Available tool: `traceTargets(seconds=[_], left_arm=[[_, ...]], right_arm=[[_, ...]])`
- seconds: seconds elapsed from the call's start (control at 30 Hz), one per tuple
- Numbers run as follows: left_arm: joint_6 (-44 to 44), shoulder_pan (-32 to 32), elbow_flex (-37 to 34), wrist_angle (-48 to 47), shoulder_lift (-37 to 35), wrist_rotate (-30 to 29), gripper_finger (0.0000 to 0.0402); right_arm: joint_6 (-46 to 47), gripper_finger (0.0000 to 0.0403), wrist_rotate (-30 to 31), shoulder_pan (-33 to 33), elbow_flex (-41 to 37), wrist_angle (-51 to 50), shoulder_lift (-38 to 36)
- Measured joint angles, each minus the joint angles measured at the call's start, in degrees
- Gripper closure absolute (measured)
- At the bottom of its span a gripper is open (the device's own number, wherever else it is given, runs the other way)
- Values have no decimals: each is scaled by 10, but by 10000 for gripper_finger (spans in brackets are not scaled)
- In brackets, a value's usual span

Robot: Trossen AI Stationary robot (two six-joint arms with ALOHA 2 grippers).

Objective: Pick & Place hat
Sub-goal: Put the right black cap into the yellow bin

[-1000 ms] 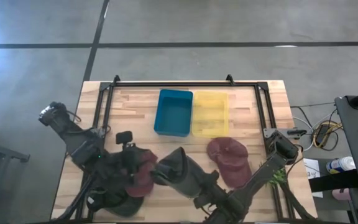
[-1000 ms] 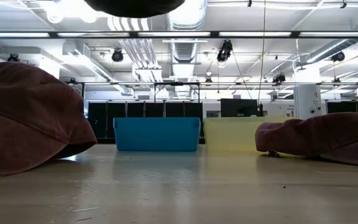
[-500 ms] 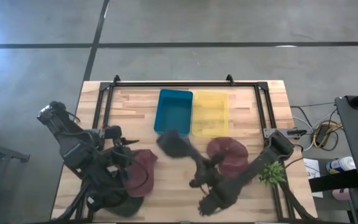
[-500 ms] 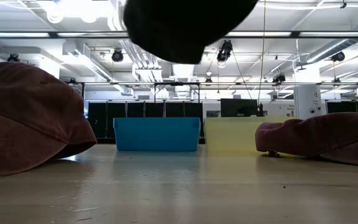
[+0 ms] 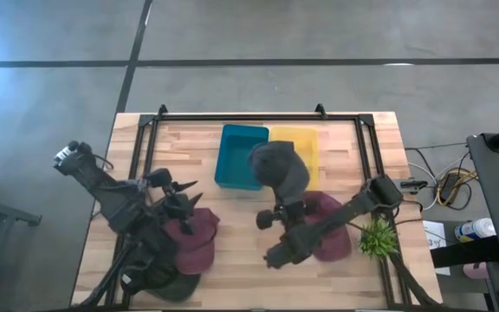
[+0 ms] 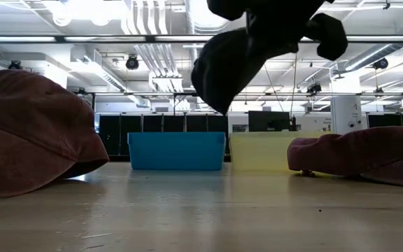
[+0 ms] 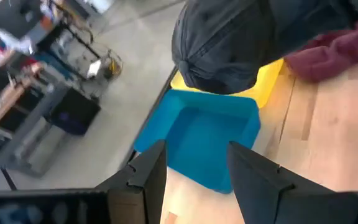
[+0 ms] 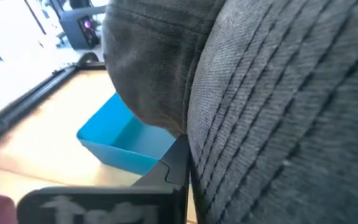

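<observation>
A dark grey hat point(image 5: 280, 167) hangs in the air over the seam between the blue bin point(image 5: 239, 156) and the yellow bin point(image 5: 300, 147); in the low view the grey hat point(image 6: 233, 59) is well above both. My right gripper point(image 5: 284, 201) is shut on it. A maroon hat point(image 5: 196, 243) lies on the table at the near left. My left gripper point(image 5: 183, 201) hovers open well above that hat's far side point(image 7: 194, 180), touching nothing. A second maroon hat point(image 5: 329, 227) lies under my right arm. My right gripper pinches the grey hat's stitched brim point(image 8: 229, 155) between its two fingers point(image 8: 179, 165). The fingers come nearly level from the table's near side. The hat is lifted clear, and its crown point(image 6: 222, 70) hangs down beyond the fingers over the bins.
A black frame point(image 5: 258, 115) runs round the work area. A small green plant point(image 5: 376, 240) stands at the right by my right arm's base. Bare wood lies between the two maroon hats and in front of the bins point(image 6: 201, 203).
My right gripper has carried the grey hat from the table's near middle toward the far edge and right, to above the bins, rolling its wrist so the hat turned about. My left gripper has tipped down a little and stayed open.
</observation>
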Motion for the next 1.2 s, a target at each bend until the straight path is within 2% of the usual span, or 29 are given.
traceTargets(seconds=[0.1, 0.2, 0.3, 0.43, 0.5, 0.63, 0.7, 0.93, 1.13, 1.2], left_arm=[[40, 29, -19, 51, -6, 59, 241], [135, 54, -45, 132, -14, 131, 241], [215, 74, -68, 212, -25, 159, 241], [264, 113, -87, 295, -50, 214, 241], [267, 149, -99, 342, -68, 298, 241], [274, 242, -132, 460, -96, 509, 241], [280, 281, -144, 504, -104, 561, 241], [350, 354, -149, 529, -104, 575, 241], [355, 370, -149, 534, -103, 576, 241], [355, 371, -149, 533, -101, 576, 241]], right_arm=[[9, 380, -3, -14, -3, 2, -4], [21, 380, -15, -31, -18, 1, -18], [23, 380, -19, -45, -40, -1, -43], [36, 380, -44, -59, -75, -2, -82], [38, 380, -59, -68, -96, 2, -107], [39, 380, -81, -92, -150, 39, -153], [39, 380, -94, -110, -182, 79, -180], [33, 380, -137, -169, -310, 290, -252], [15, 380, -162, -214, -383, 480, -251], [9, 380, -165, -227, -390, 502, -244]])
